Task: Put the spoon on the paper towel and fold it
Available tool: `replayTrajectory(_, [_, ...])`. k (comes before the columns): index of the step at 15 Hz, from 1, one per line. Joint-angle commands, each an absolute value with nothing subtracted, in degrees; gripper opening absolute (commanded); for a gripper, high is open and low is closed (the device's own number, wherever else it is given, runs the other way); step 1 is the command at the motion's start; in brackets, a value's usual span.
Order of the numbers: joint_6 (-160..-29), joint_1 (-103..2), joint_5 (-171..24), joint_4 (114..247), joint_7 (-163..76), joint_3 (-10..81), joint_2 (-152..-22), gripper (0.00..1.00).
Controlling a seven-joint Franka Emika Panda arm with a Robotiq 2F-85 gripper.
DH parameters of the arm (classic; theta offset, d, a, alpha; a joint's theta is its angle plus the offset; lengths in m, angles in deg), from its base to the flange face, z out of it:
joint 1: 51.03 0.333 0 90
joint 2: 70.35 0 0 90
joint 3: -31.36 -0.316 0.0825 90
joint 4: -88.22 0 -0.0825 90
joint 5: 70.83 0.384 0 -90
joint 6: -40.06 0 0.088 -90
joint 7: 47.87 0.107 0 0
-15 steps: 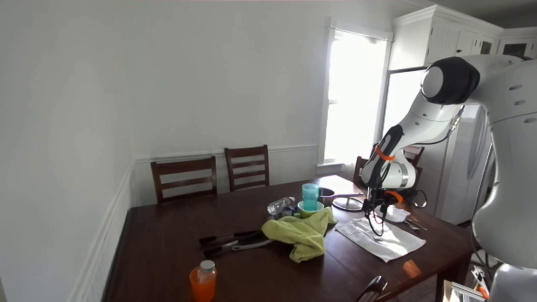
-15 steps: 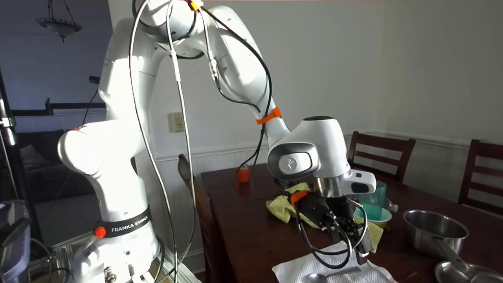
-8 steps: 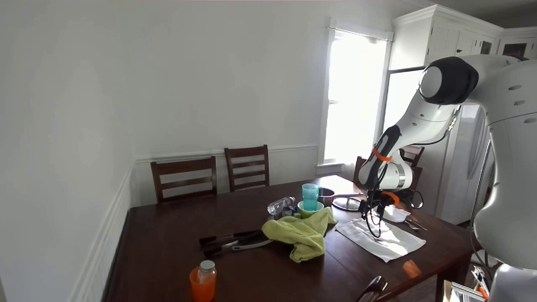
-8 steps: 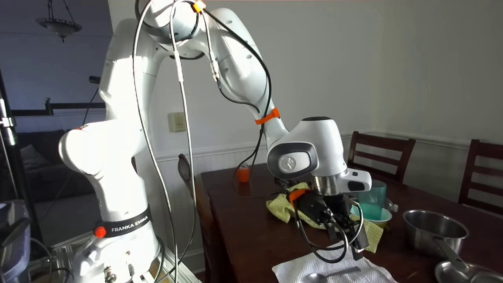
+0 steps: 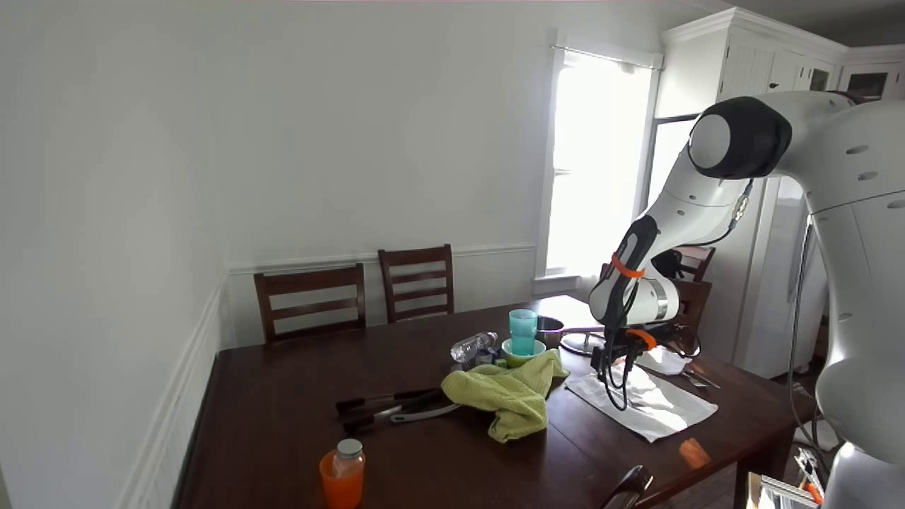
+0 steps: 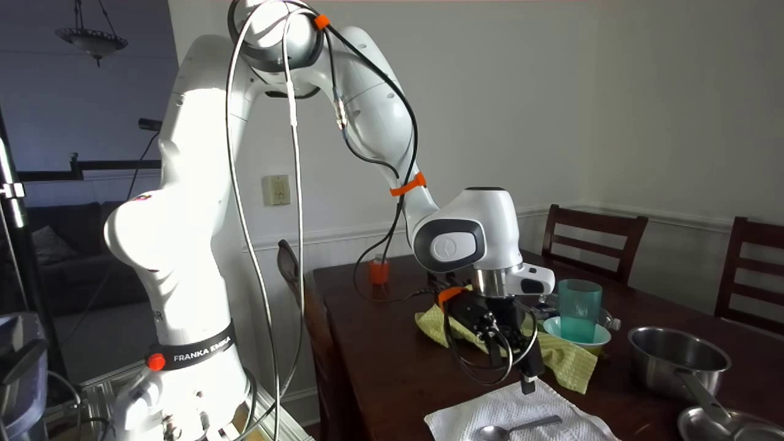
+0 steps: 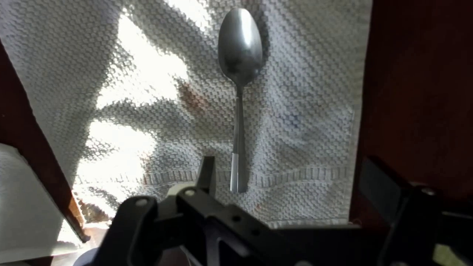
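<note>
A metal spoon (image 7: 240,48) lies flat on a white textured towel (image 7: 306,96) in the wrist view, bowl at the top, handle end towards my gripper. The spoon also shows in an exterior view (image 6: 493,433), on the towel (image 6: 450,422). The towel lies spread out with small wrinkles, and shows in an exterior view (image 5: 668,417) too. My gripper (image 7: 290,166) is open and empty, its fingers wide apart. The spoon's handle end lies between them in the picture, nearer the left finger. In an exterior view the gripper (image 6: 520,383) hangs above the towel's far edge.
A yellow-green cloth (image 5: 505,399) lies beside the towel. A teal cup (image 6: 579,309) stands in a bowl (image 6: 600,338). A metal pot (image 6: 677,361) and a lid (image 6: 729,425) are near. A white container (image 7: 22,207) sits beside the towel. An orange cup (image 5: 342,488) holds a jar.
My gripper has moved left in both exterior views, over the towel towards its edge near the yellow-green cloth. The spoon and towel have not visibly moved.
</note>
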State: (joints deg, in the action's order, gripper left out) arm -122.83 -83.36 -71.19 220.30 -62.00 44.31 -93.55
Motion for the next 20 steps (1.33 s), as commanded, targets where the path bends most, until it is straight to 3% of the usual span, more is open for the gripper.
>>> replayTrajectory(1, [-121.21,-79.74,-71.44,220.64,-59.94,46.40,-93.80,1.00])
replayTrajectory(20, [-123.19,-78.81,-67.06,215.88,-57.50,43.27,-100.85,1.00])
